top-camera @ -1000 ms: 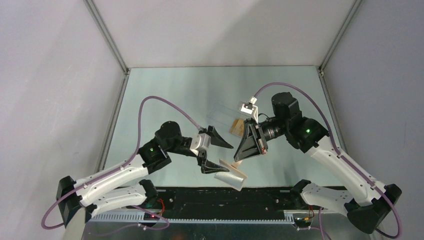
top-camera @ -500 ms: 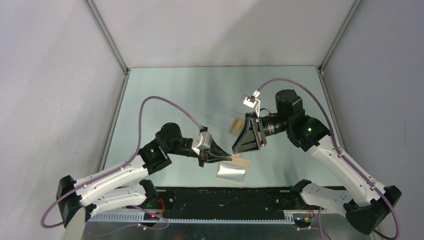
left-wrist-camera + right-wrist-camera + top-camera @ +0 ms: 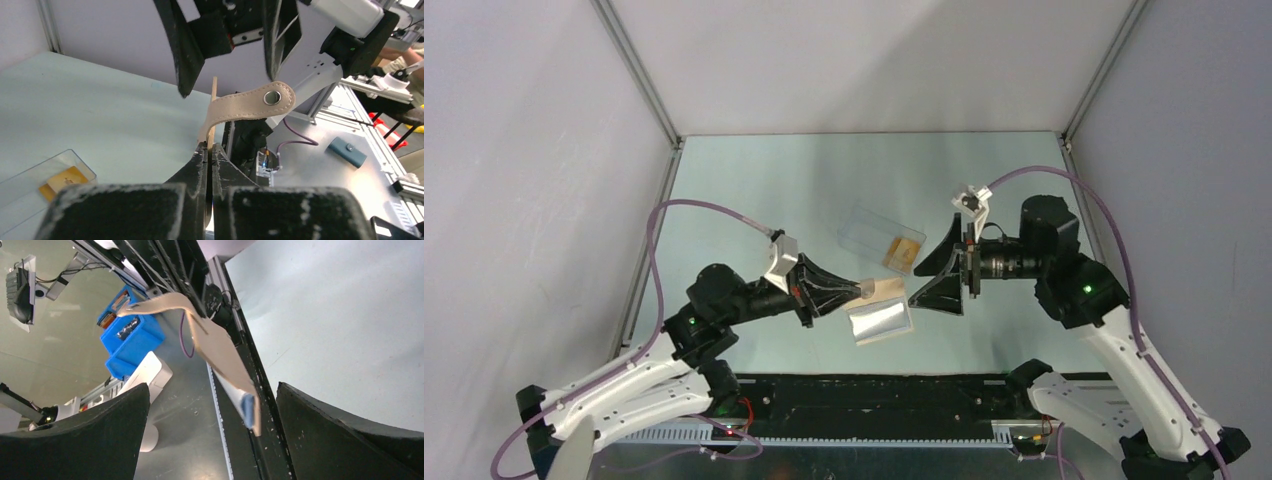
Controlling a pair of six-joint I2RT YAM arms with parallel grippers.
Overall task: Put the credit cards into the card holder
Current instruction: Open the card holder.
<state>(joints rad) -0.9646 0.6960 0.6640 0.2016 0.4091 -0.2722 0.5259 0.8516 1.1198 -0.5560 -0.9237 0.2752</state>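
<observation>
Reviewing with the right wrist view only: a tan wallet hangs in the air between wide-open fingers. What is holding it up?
Observer: The left tool is shut on one edge of the card holder.
Operator: Where are the credit cards? I see none here.
Observer: The credit cards lie inside the clear box on the table, just beyond the card holder.
</observation>
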